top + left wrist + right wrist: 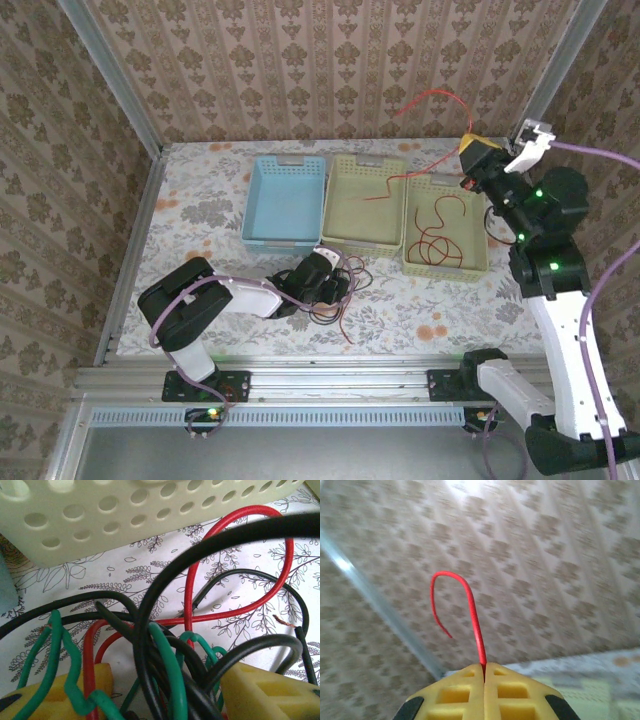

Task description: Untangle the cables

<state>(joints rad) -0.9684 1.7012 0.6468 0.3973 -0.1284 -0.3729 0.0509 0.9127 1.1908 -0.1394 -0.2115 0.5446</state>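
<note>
1. Fingers first: the left fingers [322,278] stand spread, low over the table [200,215]. The tangle [338,298] lies between them and just ahead of them, and nothing looks clamped.
2. From the left wrist I count three colours in that tangle: a red cable [188,595], a black cable [235,534] and a green cable [169,667]. They loop over one another, with black crossing several times. I cannot tell how many separate black lengths there are.
3. Beyond the tangle sit three baskets in a row: a blue basket [285,200], a middle basket [350,205] and a right basket [446,268]. A red coil [438,238] lies loose inside the right basket.
4. Far right, the right fingers [484,680] are pressed together on a raised red cable [472,612]. They are lifted above the back corner of the right basket. One end of the cable arcs up towards the wall, and the other trails down and leftward into the middle basket.
5. Judging the next move, the tangle lies right at the left fingers and well apart from the right ones, so the left arm is much the nearer. Its loose ends spread towards the near edge of the table.
6. In all there are two arms, three baskets and one tangle.
</note>
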